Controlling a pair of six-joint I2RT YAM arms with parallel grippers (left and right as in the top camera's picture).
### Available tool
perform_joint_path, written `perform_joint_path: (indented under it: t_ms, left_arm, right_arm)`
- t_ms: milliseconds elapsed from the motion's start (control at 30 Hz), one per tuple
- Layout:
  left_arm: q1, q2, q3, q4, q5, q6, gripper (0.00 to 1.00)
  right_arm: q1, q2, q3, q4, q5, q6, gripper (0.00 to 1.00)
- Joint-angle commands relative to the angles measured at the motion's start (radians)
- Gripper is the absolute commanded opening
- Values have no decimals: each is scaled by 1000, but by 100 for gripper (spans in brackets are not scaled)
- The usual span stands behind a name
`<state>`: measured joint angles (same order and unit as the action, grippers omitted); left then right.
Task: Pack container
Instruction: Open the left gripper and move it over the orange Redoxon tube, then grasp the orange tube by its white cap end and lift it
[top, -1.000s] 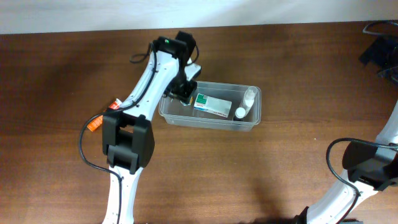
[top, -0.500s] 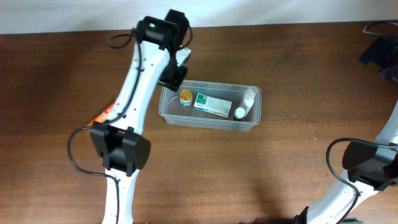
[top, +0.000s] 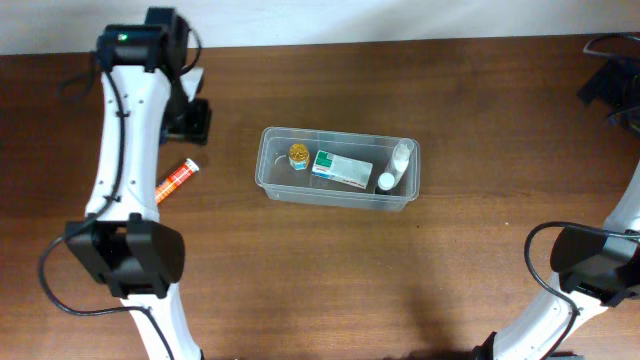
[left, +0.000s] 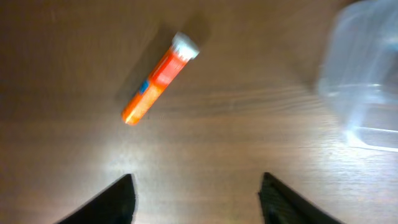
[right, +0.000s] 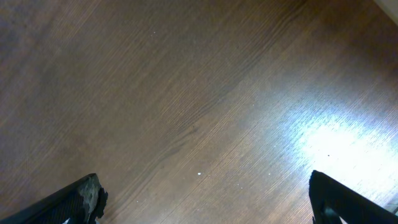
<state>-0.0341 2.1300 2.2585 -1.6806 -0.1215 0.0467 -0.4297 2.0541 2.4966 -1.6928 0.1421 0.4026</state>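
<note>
The left claw (left: 197, 186) hangs spread and empty near an orange tube (left: 160, 78), perhaps of tablets; the right claw (right: 204, 193) is spread wide.

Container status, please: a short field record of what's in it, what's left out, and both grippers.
container: clear tub, upright
inside: gold-topped jar, green-and-white box, white bottle
outside: orange tube, lying on table left of container
left gripper: open, empty, near orange tube
right gripper: open, empty, over table
</note>
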Motion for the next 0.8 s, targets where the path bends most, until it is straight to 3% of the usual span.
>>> perform_joint_path:
  t_ms: [0, 400, 767]
  left_arm:
    - [37, -11, -106, 27, -8, 39, 70]
    - [104, -11, -422, 395, -41, 192, 71]
    - [131, -10, -620, 631, -41, 240, 72]
  right_arm:
    - [-3, -19, 13, -5, 16, -6, 98]
    - [-3, -19, 13, -5, 16, -6, 98]
    - [-3, -19, 13, -5, 16, -6, 98]
